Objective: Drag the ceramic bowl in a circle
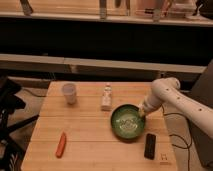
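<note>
Ceramic bowl [128,122] is sitting upright on the wooden table [85,125], toward its right side as you are viewing it. Nearest the camera, a flat black device [150,146] is lying just in front of the bowl and to its right. An orange, carrot-like item [61,144] is lying well apart to the bowl's front left. The gripper [142,112] is reaching down at the bowl's right rim, on the far side. You cannot tell whether the claw is open, closed or gripping. Just behind the bowl to the left, a small white bottle [106,97] is standing. Farther left, a white cup [69,93] is standing.
</note>
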